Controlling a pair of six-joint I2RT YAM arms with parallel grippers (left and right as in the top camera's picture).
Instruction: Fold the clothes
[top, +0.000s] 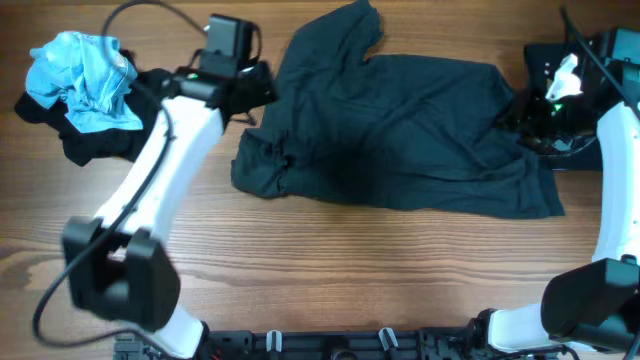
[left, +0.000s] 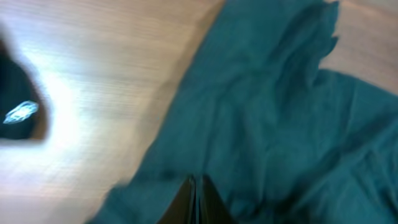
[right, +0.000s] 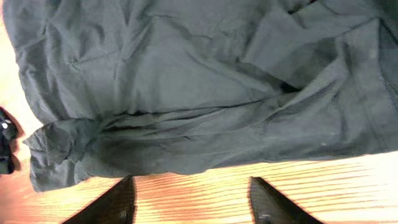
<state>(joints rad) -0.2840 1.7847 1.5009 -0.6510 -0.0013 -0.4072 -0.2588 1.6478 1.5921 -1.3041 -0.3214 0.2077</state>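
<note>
Spreading over the middle of the wooden table (top: 330, 260), a large dark T-shirt (top: 400, 130) lies rumpled. At the table's far edge sits a heap of black cloth (top: 90, 145) with a crumpled light blue garment (top: 80, 80) on top. The left gripper (left: 194, 202) is pressed together at the shirt's edge, and whether fabric is caught I cannot tell. The right gripper (right: 193, 202) stands spread over bare wood, just beside the hem.

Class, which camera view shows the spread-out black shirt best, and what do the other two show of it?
Overhead: the whole black shirt lies in view, outline and sleeve included. The left wrist view gives only a blurred patch of it; the right wrist view shows a sharp, wrinkled stretch along one edge, cut off by the frame.
</note>
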